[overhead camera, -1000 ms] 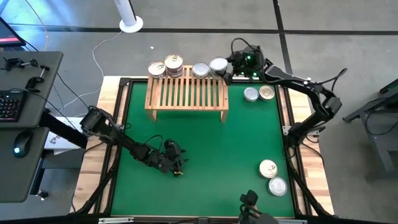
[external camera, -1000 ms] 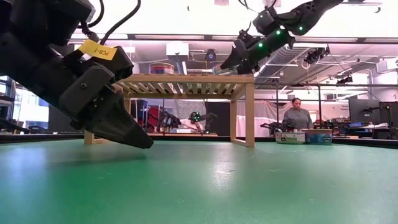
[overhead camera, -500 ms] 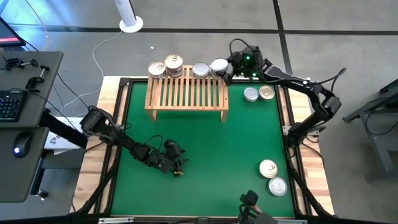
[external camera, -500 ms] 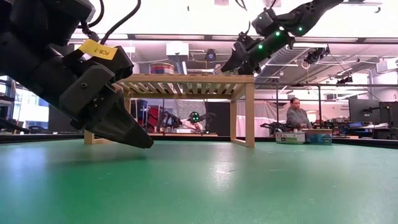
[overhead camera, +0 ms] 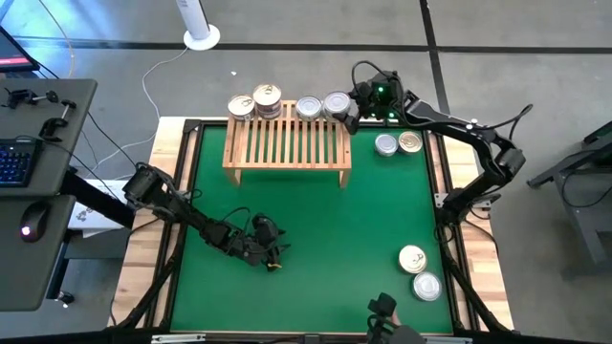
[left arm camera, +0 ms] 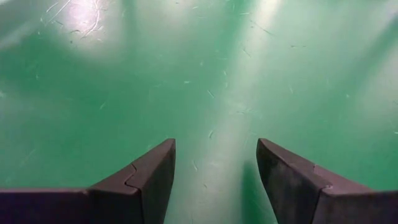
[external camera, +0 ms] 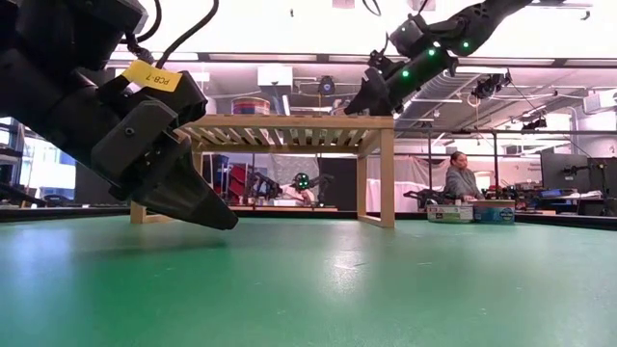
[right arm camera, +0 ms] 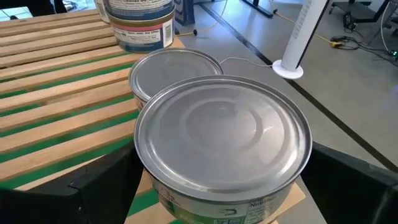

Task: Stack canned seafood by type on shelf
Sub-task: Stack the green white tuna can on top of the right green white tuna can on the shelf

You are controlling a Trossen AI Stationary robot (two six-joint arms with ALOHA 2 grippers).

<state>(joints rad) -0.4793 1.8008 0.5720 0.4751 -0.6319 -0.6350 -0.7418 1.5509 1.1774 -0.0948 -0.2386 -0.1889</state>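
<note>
At shelf [overhead camera: 286, 143] back right corner, right claw [right arm camera: 224, 186] stood released around silver tin [right arm camera: 222, 140], set beside second tin [right arm camera: 171, 68]. Placement step, I judged; next: retreat, fetch mat tins [overhead camera: 397, 144]. Left claw [left arm camera: 214, 180] parted, empty, over mat.

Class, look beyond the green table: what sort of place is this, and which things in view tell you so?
Probably a robotics lab or workshop. Behind the low light-wood slatted shelf stand other small robot arms on benches, a person sits among equipment, and a desk with a black keyboard adjoins the table.
</note>
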